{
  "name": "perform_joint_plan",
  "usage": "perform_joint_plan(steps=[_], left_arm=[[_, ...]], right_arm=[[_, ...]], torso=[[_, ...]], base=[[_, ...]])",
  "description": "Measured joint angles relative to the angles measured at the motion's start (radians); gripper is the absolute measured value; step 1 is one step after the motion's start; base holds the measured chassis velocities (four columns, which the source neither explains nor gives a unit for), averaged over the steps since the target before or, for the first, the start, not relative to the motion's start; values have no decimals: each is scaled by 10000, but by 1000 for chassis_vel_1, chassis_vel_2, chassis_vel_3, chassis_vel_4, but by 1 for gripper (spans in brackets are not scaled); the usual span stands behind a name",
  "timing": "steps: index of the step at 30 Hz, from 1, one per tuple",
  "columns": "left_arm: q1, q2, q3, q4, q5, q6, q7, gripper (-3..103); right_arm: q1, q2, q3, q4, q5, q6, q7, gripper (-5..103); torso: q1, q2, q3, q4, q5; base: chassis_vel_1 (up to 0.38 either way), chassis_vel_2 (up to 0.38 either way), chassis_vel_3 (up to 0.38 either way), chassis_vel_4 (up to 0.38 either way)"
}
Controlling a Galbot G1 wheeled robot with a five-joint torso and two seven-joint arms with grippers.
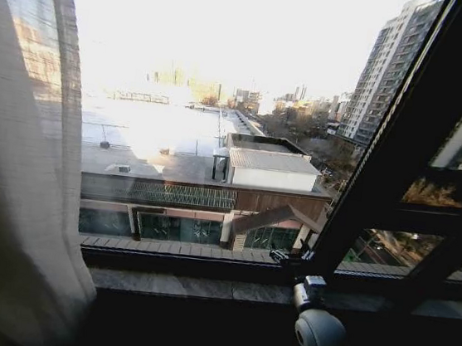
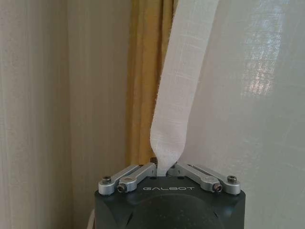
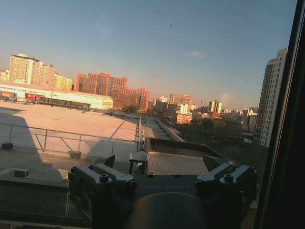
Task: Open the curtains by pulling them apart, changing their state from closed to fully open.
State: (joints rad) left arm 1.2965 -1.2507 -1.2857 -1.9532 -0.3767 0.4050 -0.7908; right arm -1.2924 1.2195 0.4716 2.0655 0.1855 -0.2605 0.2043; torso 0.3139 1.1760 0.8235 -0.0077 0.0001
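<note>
- Your window spans the scene ahead, with rooftops and towers beyond the glass and a dark window frame slanting down its right side.
- You'll see the curtains bunched at the far left, hanging down to the sill.
- Your left gripper is clamped on a fold of the curtains, the cloth rising straight up from between its fingers.
- Your right gripper faces the glass near the sill, its fingers spread apart with nothing held.

Dark left pincer housing marked GALBOT, silver screwed linkages — pale rounded arm joints
</note>
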Motion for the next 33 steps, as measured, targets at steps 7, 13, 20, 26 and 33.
perform_joint_plan(steps=[7, 13, 20, 26, 33], left_arm=[[563, -523, 561, -922, 315, 475, 880, 26], [1440, -1493, 1883, -2556, 1404, 901, 2203, 47], [2031, -2202, 2424, -3528, 1633, 1200, 3681, 69], [2383, -2191, 2251, -3903, 1285, 936, 6366, 90], [2687, -2017, 2063, -4038, 1107, 375, 10809, 100]], right_arm=[[167, 51, -79, -103, 1, 1, -8, 100], [255, 55, -162, -103, 0, -29, -9, 100], [238, -22, -95, -12, 64, -95, -8, 100], [208, -62, 18, 32, 217, -195, -6, 100], [69, -37, 212, 73, 239, -206, -1, 100]], torso=[[0, 0, 0, 0, 0], [0, 0, 1, -2, 5], [0, 0, 0, 0, 3], [0, 0, 0, 0, 3], [0, 0, 0, -1, 2]], base=[[0, 0, 0, 0], [0, 0, 0, 0], [0, 0, 0, 0], [0, 0, 0, 0], [0, 0, 0, 0]])
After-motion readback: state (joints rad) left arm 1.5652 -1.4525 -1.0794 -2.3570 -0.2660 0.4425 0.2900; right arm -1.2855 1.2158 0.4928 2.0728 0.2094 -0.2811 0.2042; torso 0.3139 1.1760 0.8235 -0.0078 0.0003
